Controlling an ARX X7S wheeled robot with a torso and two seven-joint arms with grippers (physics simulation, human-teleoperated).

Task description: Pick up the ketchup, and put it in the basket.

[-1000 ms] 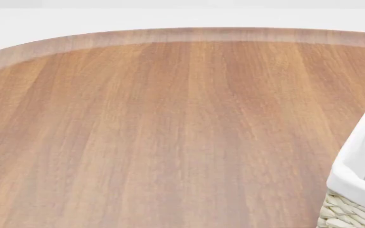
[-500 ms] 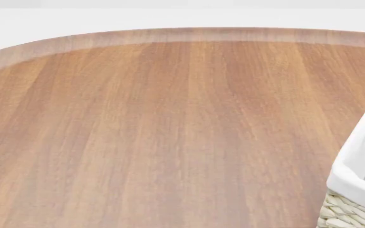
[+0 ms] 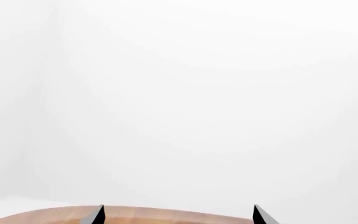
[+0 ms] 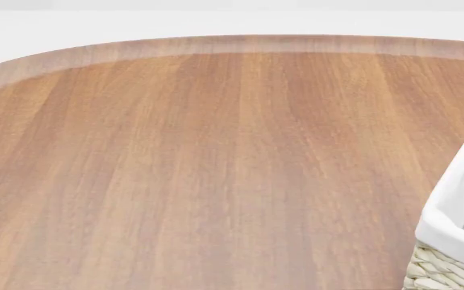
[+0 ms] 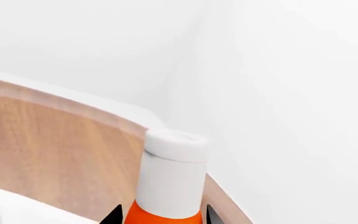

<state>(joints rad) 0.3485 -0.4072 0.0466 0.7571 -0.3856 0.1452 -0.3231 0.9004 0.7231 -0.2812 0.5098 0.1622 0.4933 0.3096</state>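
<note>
Neither arm is seen in the head view. The left gripper (image 3: pixel 177 215) is held with its two dark fingertips spread wide apart, nothing between them. The right gripper (image 5: pixel 161 215) is closed around the ketchup (image 5: pixel 169 186), one fingertip at either side.

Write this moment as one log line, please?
right gripper: around ketchup, above table | left gripper: open, empty | basket: right edge

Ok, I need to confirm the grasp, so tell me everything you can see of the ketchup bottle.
Only the right wrist view shows the ketchup: a white screw cap over a white neck, with the orange-red shoulder starting at the picture's lower edge. It looks like smooth plastic. The label is out of frame. It sits between the right pincer fingertips, whose dark tips flank the shoulder; contact seems likely but cannot be confirmed. Behind it lie the wooden table and white walls.
</note>
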